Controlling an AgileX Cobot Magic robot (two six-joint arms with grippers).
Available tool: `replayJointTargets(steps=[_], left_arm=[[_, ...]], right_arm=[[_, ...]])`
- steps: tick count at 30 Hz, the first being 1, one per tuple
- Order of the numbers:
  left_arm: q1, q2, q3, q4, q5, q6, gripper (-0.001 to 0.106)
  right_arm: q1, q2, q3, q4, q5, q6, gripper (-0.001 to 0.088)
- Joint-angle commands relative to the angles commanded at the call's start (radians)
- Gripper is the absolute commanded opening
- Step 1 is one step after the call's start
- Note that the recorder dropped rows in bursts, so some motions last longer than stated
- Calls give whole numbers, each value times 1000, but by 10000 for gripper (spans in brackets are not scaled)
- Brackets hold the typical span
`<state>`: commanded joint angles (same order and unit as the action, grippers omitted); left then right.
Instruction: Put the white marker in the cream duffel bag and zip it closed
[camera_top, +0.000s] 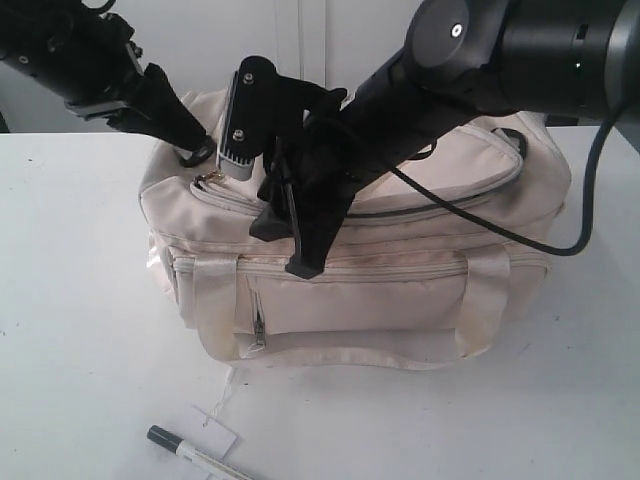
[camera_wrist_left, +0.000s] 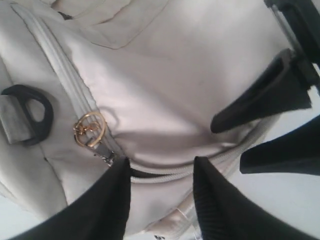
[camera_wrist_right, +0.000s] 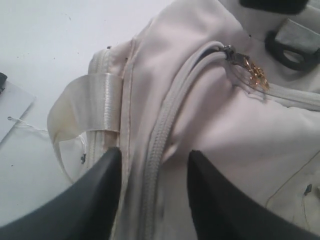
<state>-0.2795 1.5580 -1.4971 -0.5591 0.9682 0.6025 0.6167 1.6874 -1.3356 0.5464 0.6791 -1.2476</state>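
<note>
The cream duffel bag (camera_top: 400, 300) sits in the middle of the white table, its front pocket facing the camera. The white marker (camera_top: 195, 455) with a dark cap lies on the table in front of the bag, away from both grippers. My left gripper (camera_top: 200, 152) is at the bag's top left end, open, its jaws straddling the top zip (camera_wrist_left: 65, 75) beside the gold ring pull (camera_wrist_left: 90, 129). My right gripper (camera_top: 285, 248) hangs over the bag's front top edge, open, with the zip line (camera_wrist_right: 160, 145) between its jaws. A short dark slit (camera_wrist_left: 150, 173) shows by the pull.
A white paper hang tag (camera_top: 215, 430) on a string lies next to the marker. A black end ring (camera_wrist_left: 30, 112) sits near the left gripper. A shiny strap handle (camera_wrist_right: 87, 107) loops close to the right gripper. A black cable (camera_top: 480, 225) crosses the bag's top.
</note>
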Motion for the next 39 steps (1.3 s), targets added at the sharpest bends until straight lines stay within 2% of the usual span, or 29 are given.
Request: replayJointTargets(steps=[7, 15, 19, 22, 26, 32, 35, 39], left_arm=[[0, 0, 0, -2, 50, 0, 455], [0, 0, 0, -27, 74, 0, 455], [0, 0, 0, -27, 89, 2, 455], [0, 0, 0, -29, 97, 11, 455], [0, 0, 0, -30, 112, 34, 455], [0, 0, 0, -30, 135, 76, 455], [0, 0, 0, -30, 129, 79, 431], [0, 0, 0, -32, 121, 110, 226]], right_arm=[[0, -4, 0, 0, -34, 138, 506], [0, -72, 0, -2, 7, 242, 506], [0, -112, 0, -4, 42, 346, 502], [0, -136, 0, -24, 83, 400, 429], [-5, -162, 0, -56, 146, 461, 236], [-64, -184, 0, -58, 250, 550, 5], [-104, -185, 0, -58, 294, 577, 0], [-147, -185, 0, -56, 338, 620, 0]])
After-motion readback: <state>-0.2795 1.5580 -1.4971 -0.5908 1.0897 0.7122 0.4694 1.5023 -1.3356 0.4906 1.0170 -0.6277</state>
